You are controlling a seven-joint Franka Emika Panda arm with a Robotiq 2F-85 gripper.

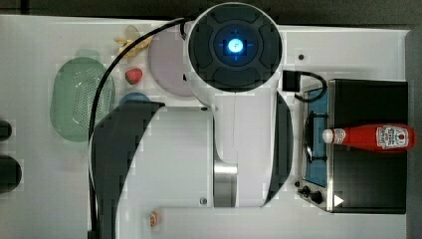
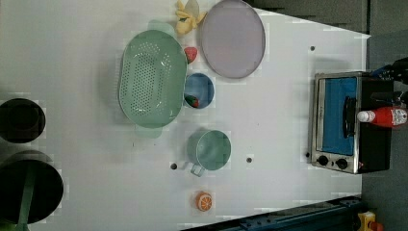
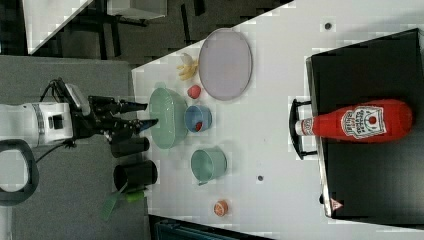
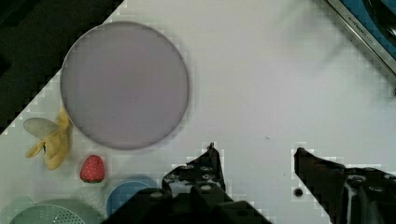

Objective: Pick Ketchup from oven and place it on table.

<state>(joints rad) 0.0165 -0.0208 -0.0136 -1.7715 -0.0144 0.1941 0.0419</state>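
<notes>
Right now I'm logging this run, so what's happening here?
Nothing is being handled yet. The Franka arm's pincer hangs open and empty above the white table, near the purple plate. The ketchup bottle lies on its side on top of the black toaster oven, door closed, untouched.

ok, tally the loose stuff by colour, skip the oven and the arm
Red: 3, Ketchup, strawberry and a small item in the bowl
Green: 4, colander, mug, spatula and a lime-green item
Blue: 1, bowl
Purple: 1, plate
Yellow: 1, banana
Orange: 1, orange half
Black: 2, cups
Total: 13
</notes>
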